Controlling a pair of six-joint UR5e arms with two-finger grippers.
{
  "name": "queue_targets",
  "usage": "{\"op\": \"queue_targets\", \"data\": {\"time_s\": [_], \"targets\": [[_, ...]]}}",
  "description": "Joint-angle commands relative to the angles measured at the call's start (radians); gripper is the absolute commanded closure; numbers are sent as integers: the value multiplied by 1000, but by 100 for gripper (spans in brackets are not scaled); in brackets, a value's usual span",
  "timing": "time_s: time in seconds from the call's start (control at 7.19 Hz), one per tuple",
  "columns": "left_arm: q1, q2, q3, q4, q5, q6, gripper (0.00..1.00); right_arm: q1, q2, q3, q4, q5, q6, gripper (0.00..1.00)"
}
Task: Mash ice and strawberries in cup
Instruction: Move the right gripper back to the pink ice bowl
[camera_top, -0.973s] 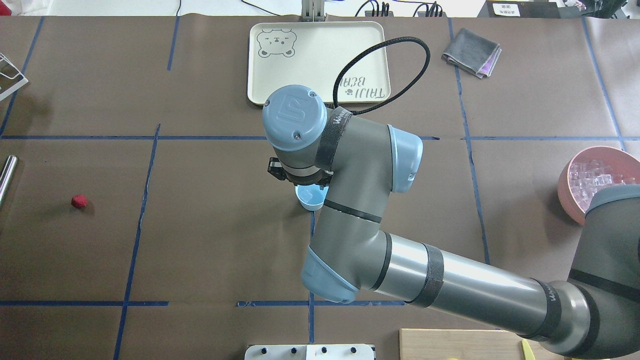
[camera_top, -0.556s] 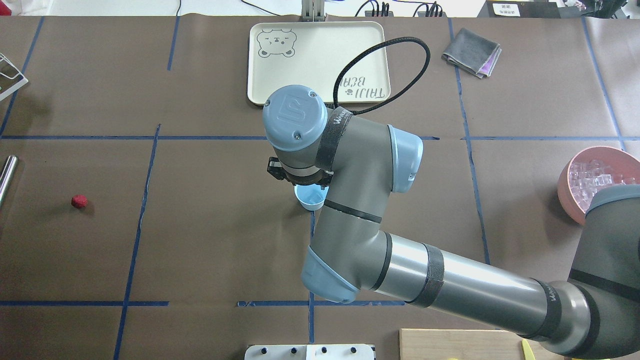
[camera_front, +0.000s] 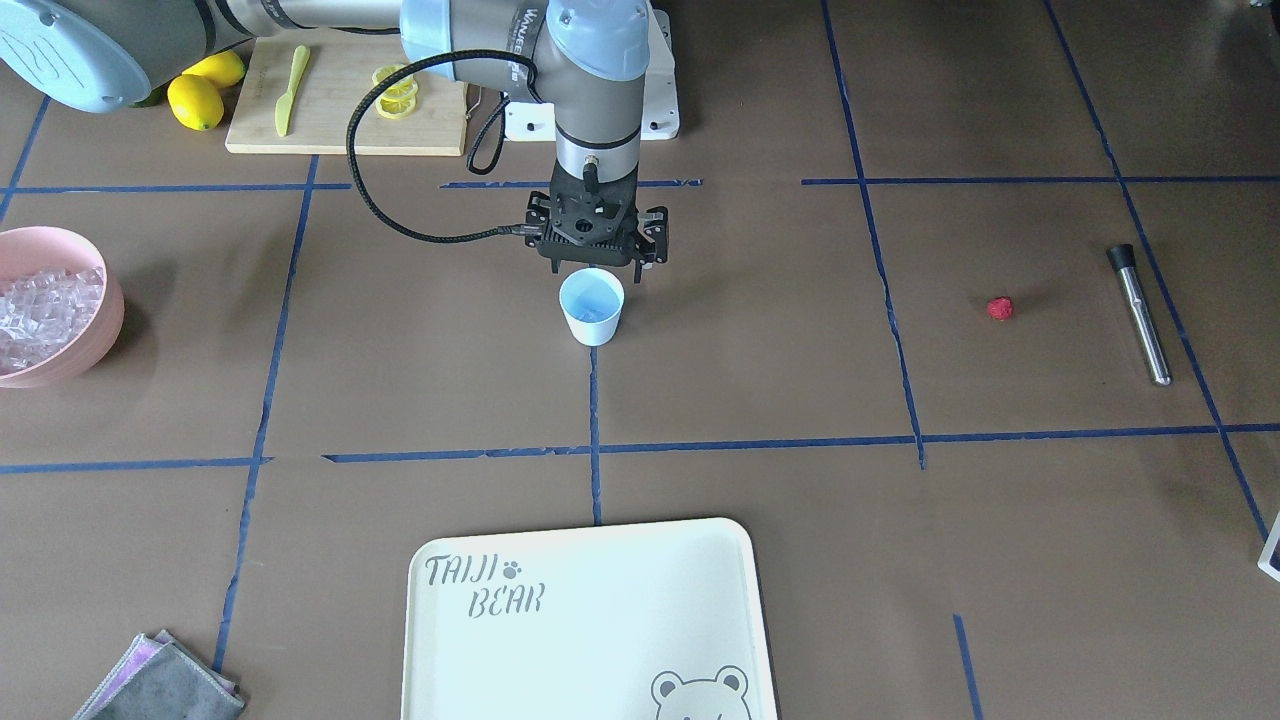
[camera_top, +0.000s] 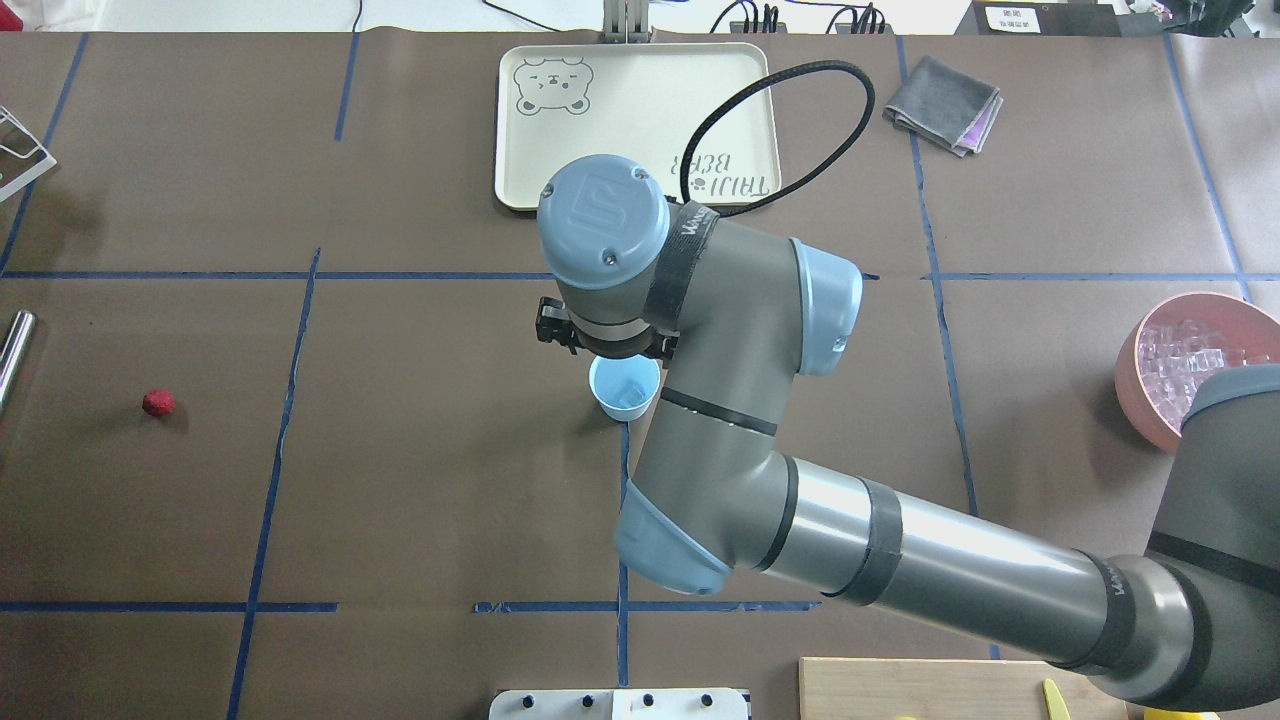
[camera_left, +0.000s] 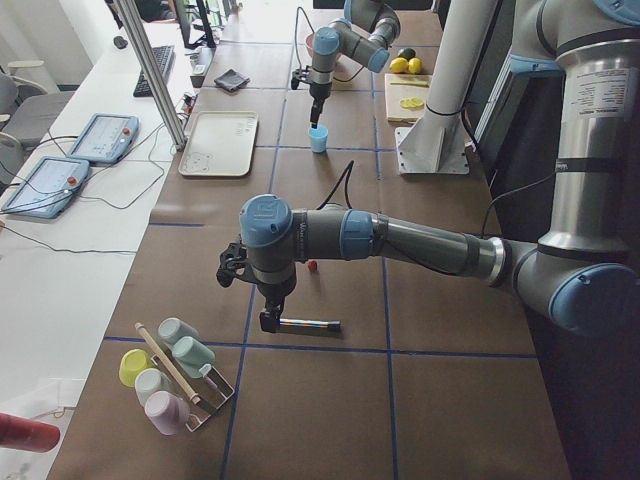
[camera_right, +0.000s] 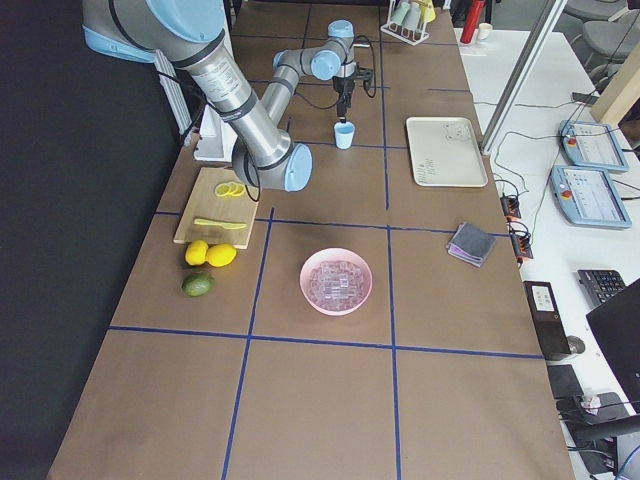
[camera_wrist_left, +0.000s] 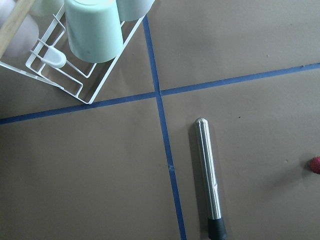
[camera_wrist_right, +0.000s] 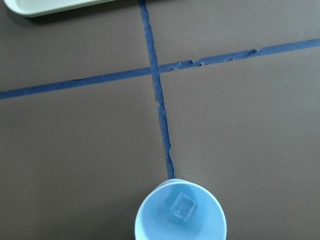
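1. Brown table (camera_top: 400, 480) gridded with blue tape (camera_top: 270, 480). At the robot's edge lie a wooden board (camera_front: 345, 105) and lemons (camera_front: 195, 100).
2. Mid-table, the cup (camera_top: 623, 390) stands upright on a tape line with one ice cube (camera_wrist_right: 181, 207) inside.
3. The right gripper (camera_front: 598, 262) hovers above it, fingers apart, empty.
4. The remaining ice (camera_front: 40, 305) fills the pink bowl (camera_front: 95, 330) far right.
5. The strawberry (camera_top: 158, 402) lies far left near a metal muddler (camera_front: 1140, 315). The left gripper (camera_left: 268, 320) hangs over the muddler; I cannot tell whether its fingers are spread.
6. Farther: tray (camera_top: 505, 130), cloth (camera_top: 943, 104), a desk with tablets (camera_left: 100, 140).
7. Since a second ago, the right gripper has opened fully over the cup. Cup and strawberry are unmoved.
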Motion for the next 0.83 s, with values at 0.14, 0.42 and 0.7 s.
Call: {"op": "queue_targets", "data": {"time_s": [0.14, 0.42, 0.7], "targets": [[0, -1, -17, 2, 0, -15, 0, 174, -335, 386, -33, 99, -182, 1], [-1, 5, -35, 3, 0, -32, 0, 312, -569, 554, -27, 150, -399, 1], [-1, 7, -54, 5, 0, -44, 0, 505, -753, 599, -21, 271, -695, 1]]}}
